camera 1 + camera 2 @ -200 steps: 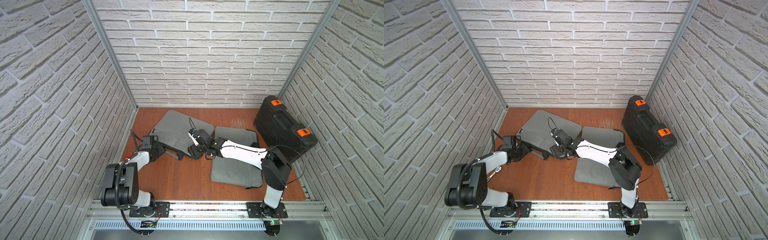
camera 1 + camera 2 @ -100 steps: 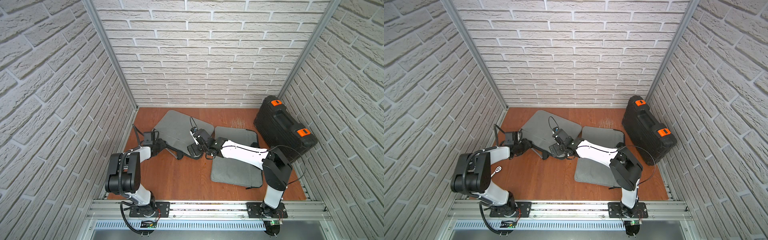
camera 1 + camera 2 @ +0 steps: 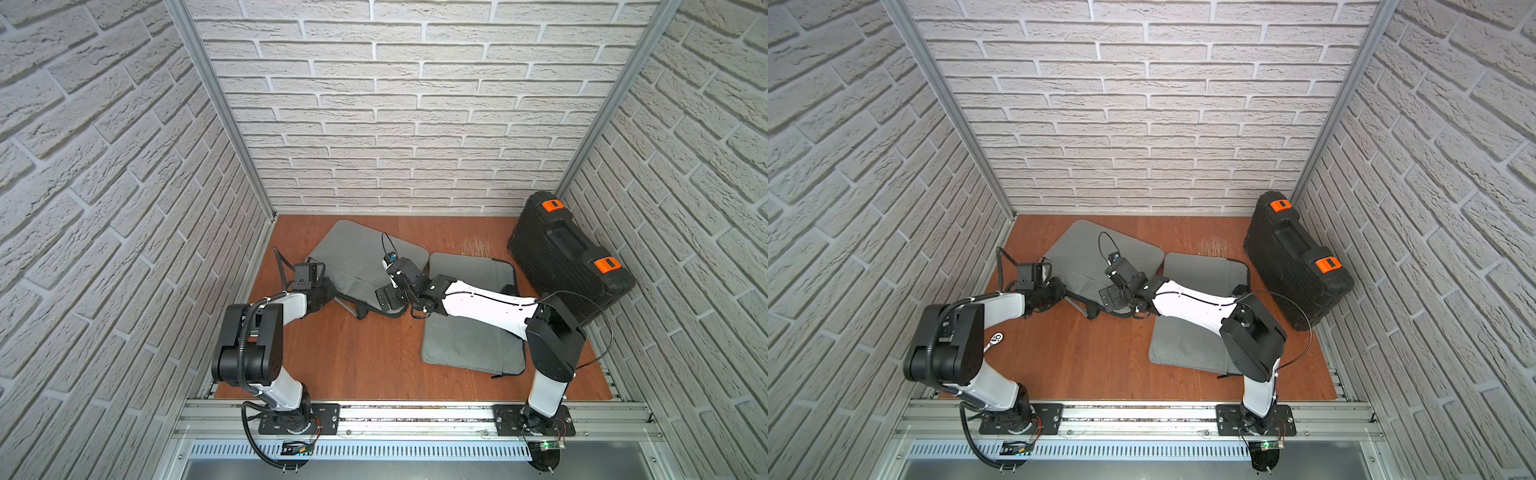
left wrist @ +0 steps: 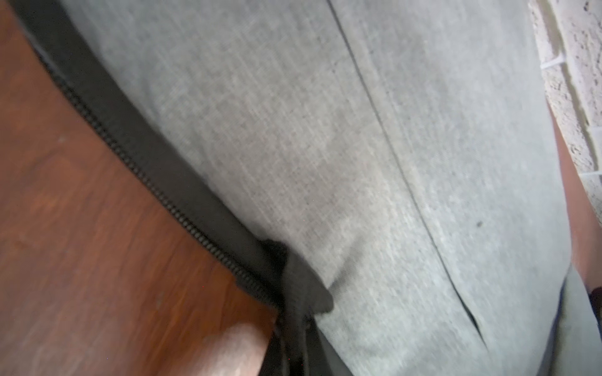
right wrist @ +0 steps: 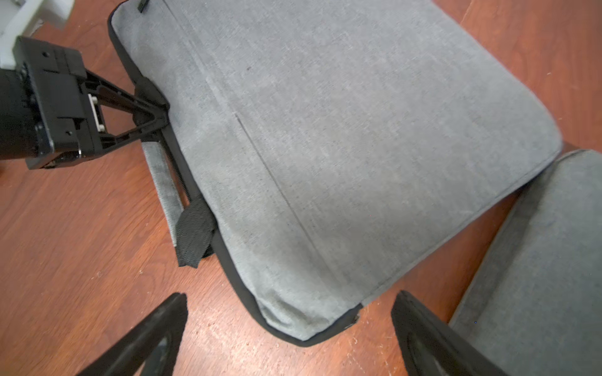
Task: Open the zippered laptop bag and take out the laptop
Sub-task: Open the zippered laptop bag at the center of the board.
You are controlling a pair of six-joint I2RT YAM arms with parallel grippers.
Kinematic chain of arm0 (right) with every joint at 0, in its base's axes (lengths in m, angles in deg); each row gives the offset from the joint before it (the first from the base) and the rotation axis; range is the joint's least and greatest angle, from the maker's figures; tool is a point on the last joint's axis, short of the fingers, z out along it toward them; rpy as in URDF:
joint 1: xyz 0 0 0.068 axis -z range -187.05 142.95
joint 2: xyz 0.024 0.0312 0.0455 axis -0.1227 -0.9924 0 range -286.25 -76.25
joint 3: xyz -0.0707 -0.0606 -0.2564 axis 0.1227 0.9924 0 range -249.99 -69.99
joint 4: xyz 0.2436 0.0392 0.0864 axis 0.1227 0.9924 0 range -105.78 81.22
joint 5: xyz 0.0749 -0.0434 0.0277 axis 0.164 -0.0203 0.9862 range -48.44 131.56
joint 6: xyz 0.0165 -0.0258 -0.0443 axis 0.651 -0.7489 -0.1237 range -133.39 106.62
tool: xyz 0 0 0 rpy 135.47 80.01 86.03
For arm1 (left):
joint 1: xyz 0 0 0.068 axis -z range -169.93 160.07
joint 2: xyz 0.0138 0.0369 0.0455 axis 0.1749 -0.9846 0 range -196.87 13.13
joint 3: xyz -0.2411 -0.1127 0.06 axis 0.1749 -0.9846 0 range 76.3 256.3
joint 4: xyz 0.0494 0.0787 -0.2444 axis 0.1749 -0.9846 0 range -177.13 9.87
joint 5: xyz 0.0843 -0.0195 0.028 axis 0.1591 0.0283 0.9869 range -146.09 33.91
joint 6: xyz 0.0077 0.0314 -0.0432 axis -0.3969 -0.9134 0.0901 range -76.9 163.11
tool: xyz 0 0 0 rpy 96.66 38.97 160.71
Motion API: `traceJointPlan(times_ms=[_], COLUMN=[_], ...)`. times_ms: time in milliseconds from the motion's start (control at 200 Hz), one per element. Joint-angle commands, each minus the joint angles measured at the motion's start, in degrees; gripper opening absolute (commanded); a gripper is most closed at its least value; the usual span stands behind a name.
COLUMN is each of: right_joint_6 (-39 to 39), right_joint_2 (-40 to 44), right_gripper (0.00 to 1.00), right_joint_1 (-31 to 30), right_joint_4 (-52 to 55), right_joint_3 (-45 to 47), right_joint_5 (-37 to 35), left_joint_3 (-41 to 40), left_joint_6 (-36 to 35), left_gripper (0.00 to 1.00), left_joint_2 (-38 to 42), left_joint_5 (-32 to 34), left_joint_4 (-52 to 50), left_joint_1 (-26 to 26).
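Left gripper point(image 5: 161, 112) moved to the grey fabric laptop bag point(image 3: 357, 253), centre-left in both top views, fingers closed at its black toothed zipper point(image 4: 146, 182); pull grip unconfirmed | right gripper point(image 5: 290, 296) spread wide, empty | I judge the bag zipped; laptop unseen, extraction pending.

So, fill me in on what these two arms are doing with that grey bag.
The left gripper is shut at the zippered edge of the grey laptop bag; whether it has the pull is unclear. The right gripper hangs open over a corner of the bag. The zipper looks closed, and nothing is out yet.
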Motion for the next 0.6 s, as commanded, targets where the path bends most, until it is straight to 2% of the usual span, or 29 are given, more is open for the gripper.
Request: traceJointPlan(times_ms=[0,295,595], right_joint_6=[-0.8,-5.5,-11.2], right_joint_2=[1.4,2.6,2.8], right_gripper=[1.00,1.00,0.99], right_joint_1=[-0.1,-0.5,-2.0], right_joint_4=[0.0,-1.3,0.8], right_joint_3=[-0.7,0.2,-2.0], right_joint_5=[3.1,7.7,8.5], left_joint_3=[0.3,3.4,7.6], left_joint_6=[1.2,3.5,4.2], left_gripper=[0.00,0.00,0.01], left_joint_2=[5.4,16.4,17.5], left_joint_5=[-3.0,-5.1,-6.5], left_joint_4=[-1.6,-8.8,-12.1], left_joint_1=[1.0,1.0,0.8])
